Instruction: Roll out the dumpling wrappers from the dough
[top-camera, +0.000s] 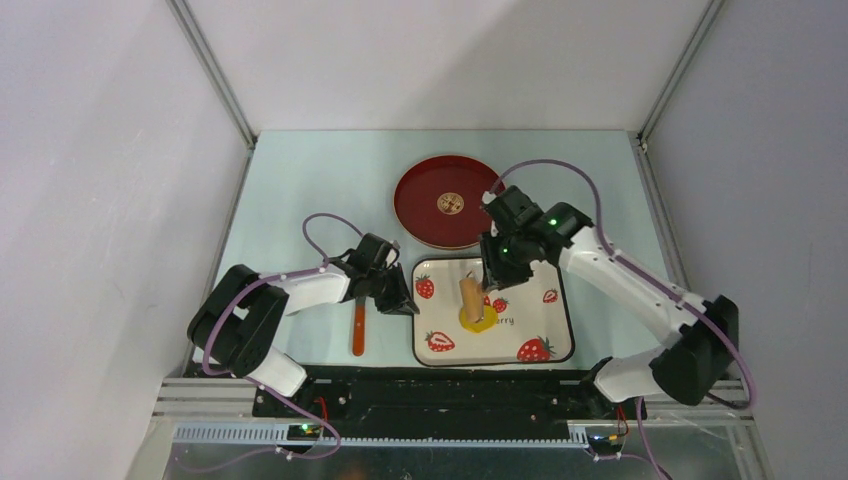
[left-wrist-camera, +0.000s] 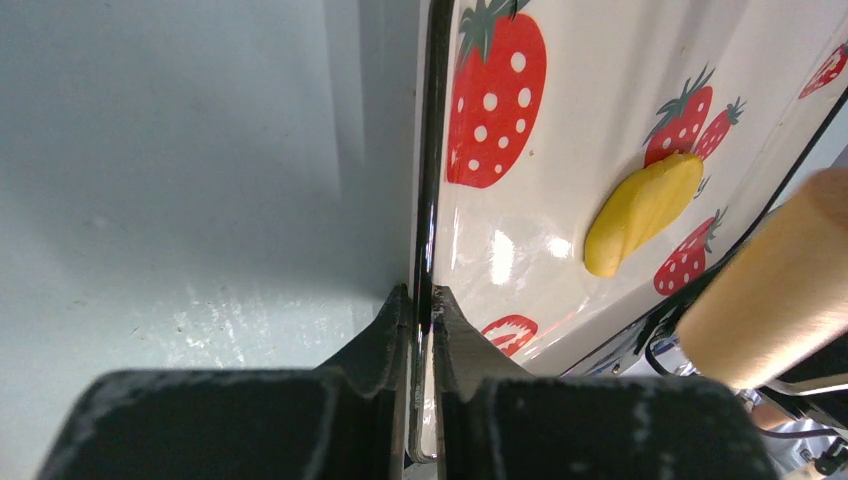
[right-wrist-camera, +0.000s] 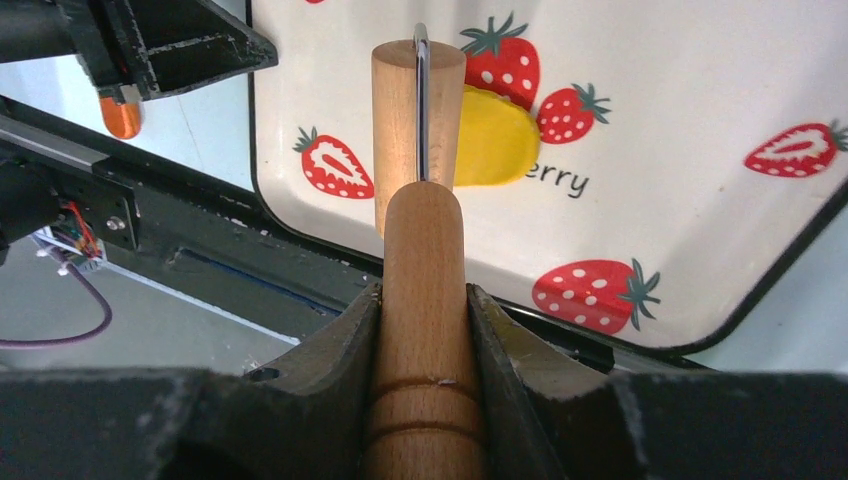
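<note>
Right gripper (right-wrist-camera: 425, 300): clenched on the handle of the wooden roller (right-wrist-camera: 395, 120), one jaw pressed to each side. The roller's head is in the air above the left part of the dough (right-wrist-camera: 497, 140), a flattened yellow patch near the middle of the strawberry-print tray (right-wrist-camera: 700, 100), just ahead of the fingertips.

Left gripper (left-wrist-camera: 422, 310): pinched on the tray's left rim, with the dough well apart from it inside the tray.

A red plate (top-camera: 420, 215) sits behind the tray. An orange-handled tool (top-camera: 358, 330) lies left of it.
</note>
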